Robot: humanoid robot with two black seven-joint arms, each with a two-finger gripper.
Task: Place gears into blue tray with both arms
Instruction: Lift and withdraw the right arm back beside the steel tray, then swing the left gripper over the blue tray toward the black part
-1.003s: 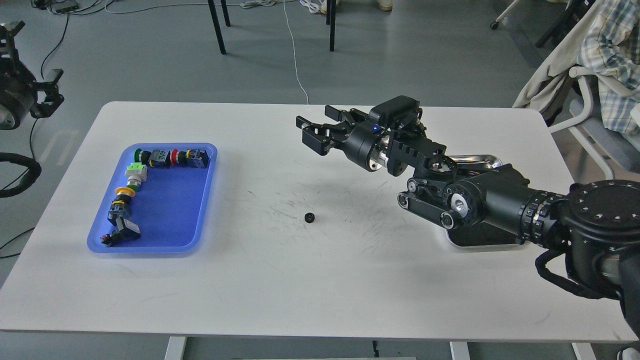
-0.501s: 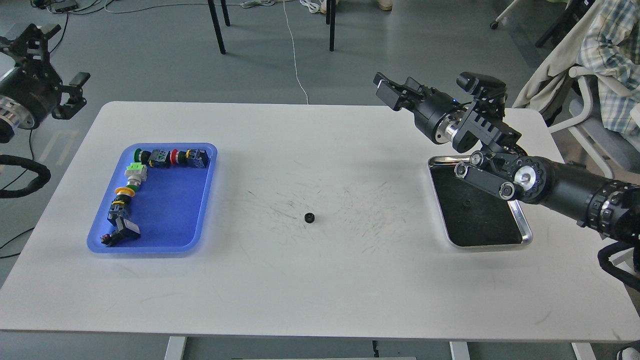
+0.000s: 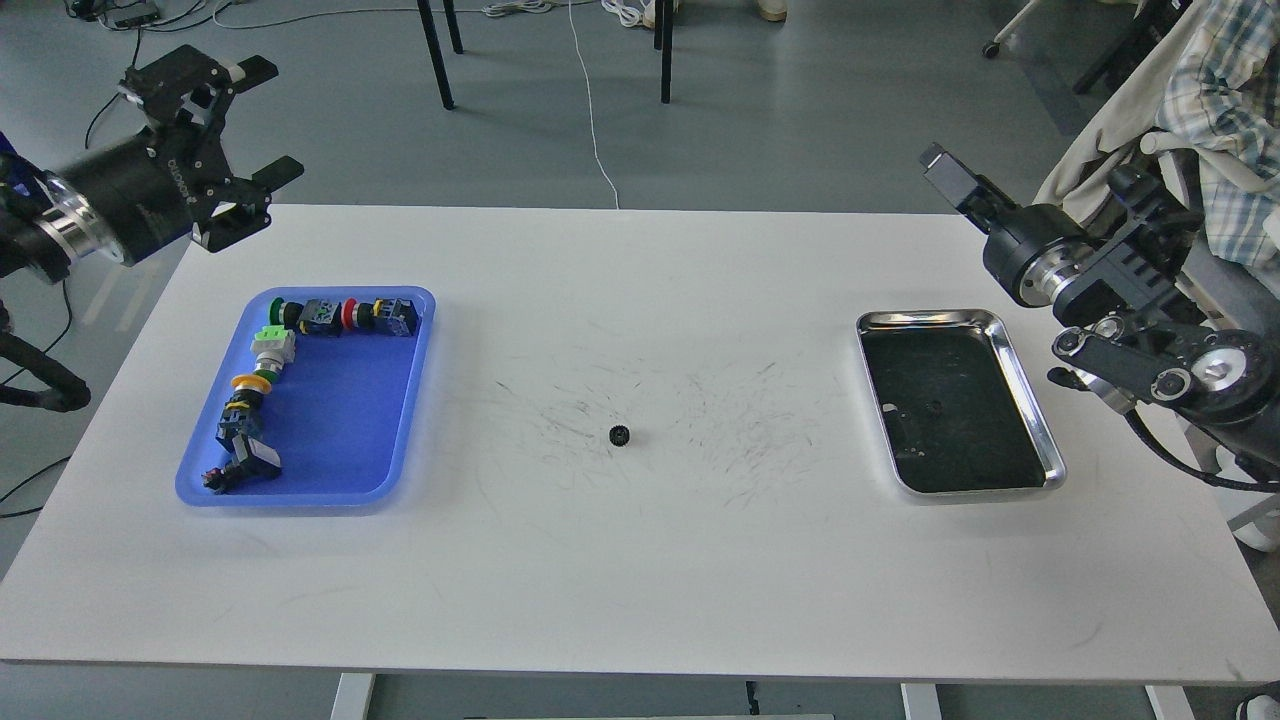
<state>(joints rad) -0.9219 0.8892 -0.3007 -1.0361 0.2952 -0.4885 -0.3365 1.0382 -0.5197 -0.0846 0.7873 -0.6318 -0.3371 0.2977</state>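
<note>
A: The white table [image 3: 640,560] is scuffed at its middle. The left tool [image 3: 235,140] hangs spread and empty above the table's far left corner; the right tool [image 3: 945,172] shows end-on, so its state cannot be told.

B: One gear [image 3: 619,435] lies mid-table, well apart from the blue tray [image 3: 400,400]. The left tool should descend straight over it, probably.

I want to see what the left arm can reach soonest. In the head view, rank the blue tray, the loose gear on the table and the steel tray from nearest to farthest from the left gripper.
From the left gripper, open at the table's far left corner:
1. The blue tray, just below it on the table's left side.
2. The gear, alone near the table's middle.
3. The steel tray, far across on the right side.
</note>
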